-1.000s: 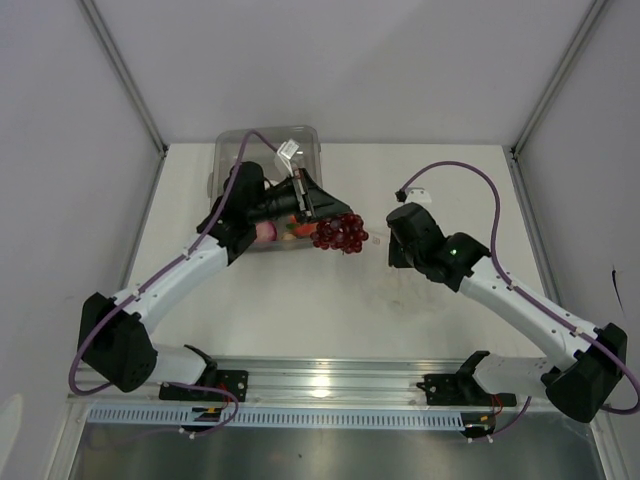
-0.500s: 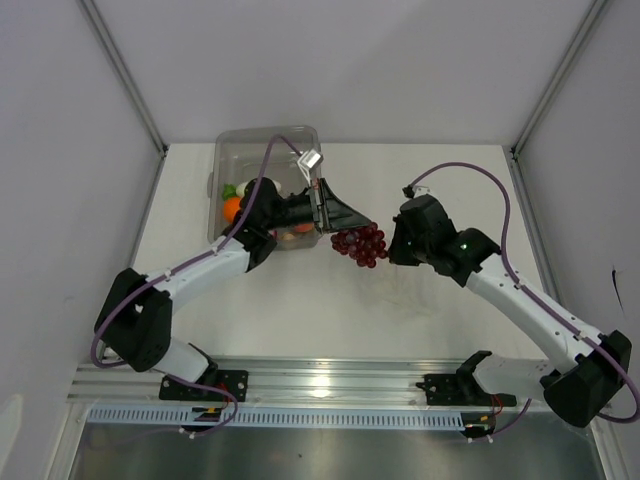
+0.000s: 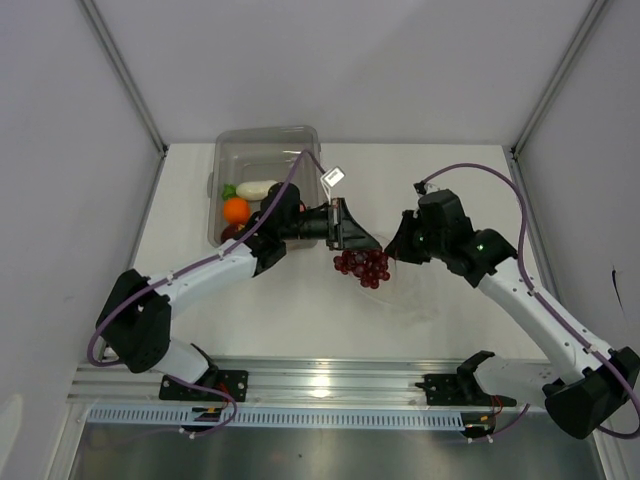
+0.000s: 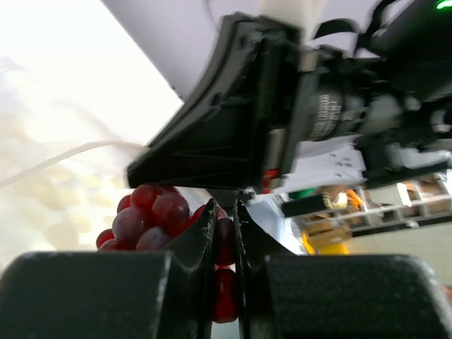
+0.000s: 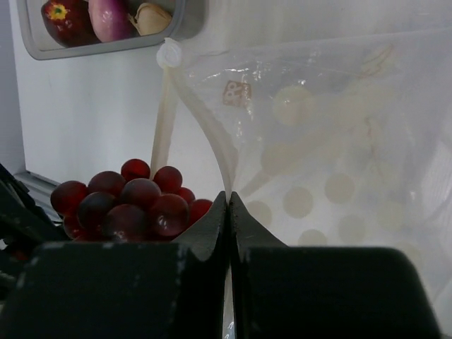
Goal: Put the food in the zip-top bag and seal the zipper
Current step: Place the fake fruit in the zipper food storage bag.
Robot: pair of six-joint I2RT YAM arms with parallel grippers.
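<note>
My left gripper (image 4: 224,206) is shut on one berry of the dark red grape bunch (image 3: 363,265), which hangs just off the bin's right end. In the left wrist view the rest of the grape bunch (image 4: 145,215) sits left of the fingers. My right gripper (image 5: 228,196) is shut on the zipper (image 5: 209,131) strip at the mouth of the clear zip-top bag (image 5: 332,141), holding it up. The grape bunch (image 5: 131,201) sits at the bag's mouth, left of my right fingers. The bag (image 3: 415,295) lies below my right gripper (image 3: 393,252).
The rigid clear bin (image 3: 300,140) stands at the back left with an orange (image 3: 236,209), a white oblong piece (image 3: 255,187) and a green bit (image 3: 229,190). The right wrist view shows its corner (image 5: 185,14) with a pink bulb (image 5: 111,18). Slanted walls enclose the table.
My left gripper has carried the grape bunch from the bin's edge rightward and toward the bag. My right gripper has shifted slightly right, still shut on the bag's edge.
</note>
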